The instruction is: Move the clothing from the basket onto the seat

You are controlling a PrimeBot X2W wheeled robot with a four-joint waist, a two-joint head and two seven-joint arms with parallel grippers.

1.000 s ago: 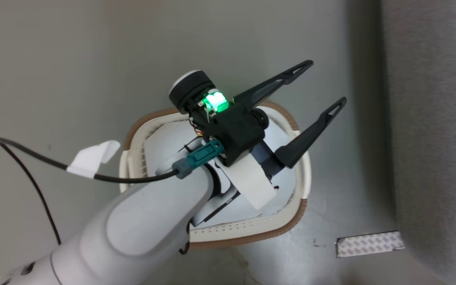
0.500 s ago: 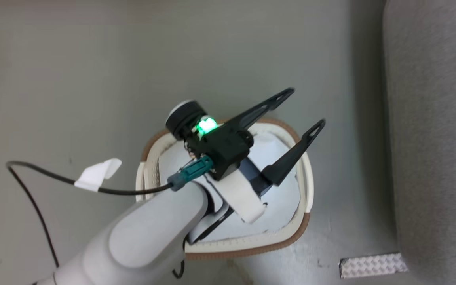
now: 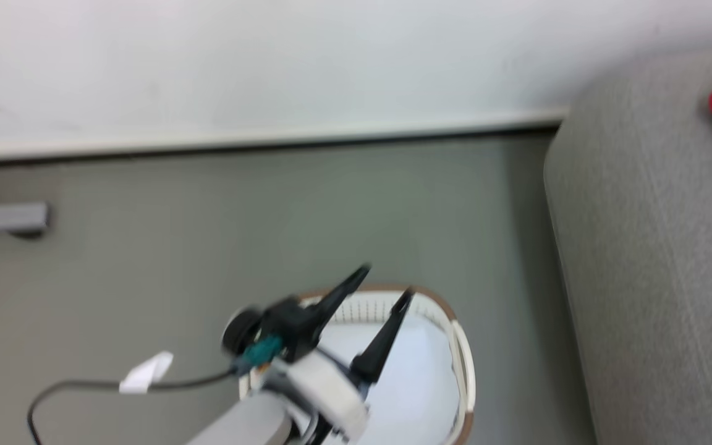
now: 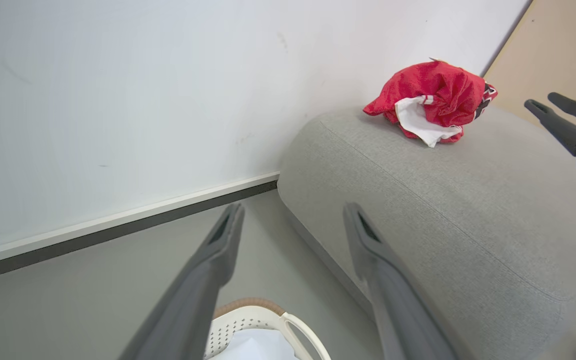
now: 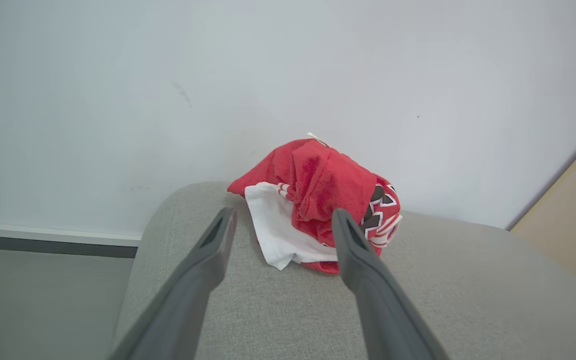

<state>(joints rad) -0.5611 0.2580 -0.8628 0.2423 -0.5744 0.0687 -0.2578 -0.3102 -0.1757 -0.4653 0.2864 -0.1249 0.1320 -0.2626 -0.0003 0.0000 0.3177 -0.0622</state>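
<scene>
The clothing [image 5: 318, 200] is a crumpled red bundle with white and black trim, lying on top of the grey seat [image 5: 293, 310] near the wall. My right gripper [image 5: 283, 215] hangs open just short of it, with nothing between its fingers. In the left wrist view the clothing [image 4: 433, 100] rests on the seat [image 4: 443, 200], and the right gripper [image 4: 563, 112] shows at the right edge. The basket [image 3: 461, 364] stands on the floor beside the seat [image 3: 652, 259], with only a white bottom showing inside. My left gripper [image 3: 387, 281] is open above the basket [image 4: 263, 320].
A white wall with a baseboard [image 3: 257, 139] runs behind the grey floor. A grey metal foot [image 3: 4, 217] lies at the far left. A black cable with a white tag [image 3: 146, 374] trails from my left arm. A tan panel [image 4: 563, 45] stands past the seat.
The head camera has tilted up, so the wall, the seat's top and a bit of red clothing have come into view. The left gripper stays open over the basket.
</scene>
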